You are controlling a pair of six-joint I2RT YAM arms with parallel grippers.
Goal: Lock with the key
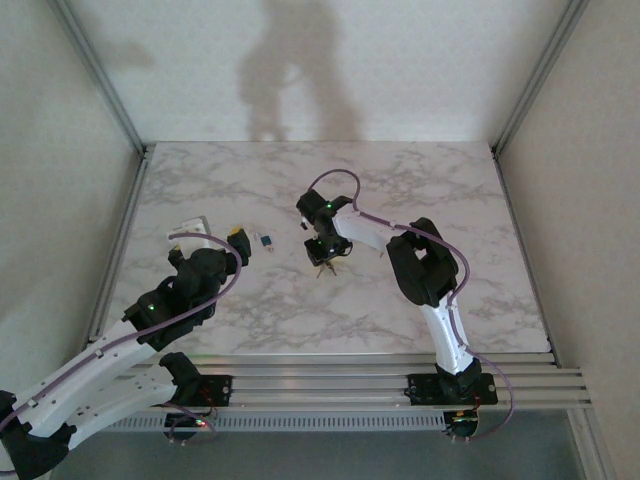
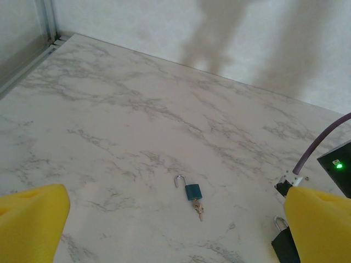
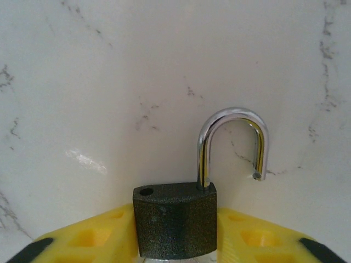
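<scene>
My right gripper (image 3: 175,233) is shut on a black padlock (image 3: 175,224); its yellow pads press both sides of the body. The chrome shackle (image 3: 233,142) stands swung open above the marble, with the empty shackle hole at the body's top left. In the top view this gripper (image 1: 325,255) points down at mid-table, and a thin pale key (image 1: 322,269) juts out beneath it. My left gripper (image 2: 175,219) is open wide with nothing between its yellow fingers (image 2: 33,224). A black padlock (image 2: 284,245) shows beside the left gripper's right-hand finger.
A small blue padlock (image 2: 193,192) lies on the marble table (image 2: 137,109) ahead of my left gripper, shackle open, with a tan key (image 2: 198,209) in its keyhole. It also shows in the top view, blue padlock (image 1: 265,240). A white object (image 1: 190,225) lies at the left. Metal frame rails border the table.
</scene>
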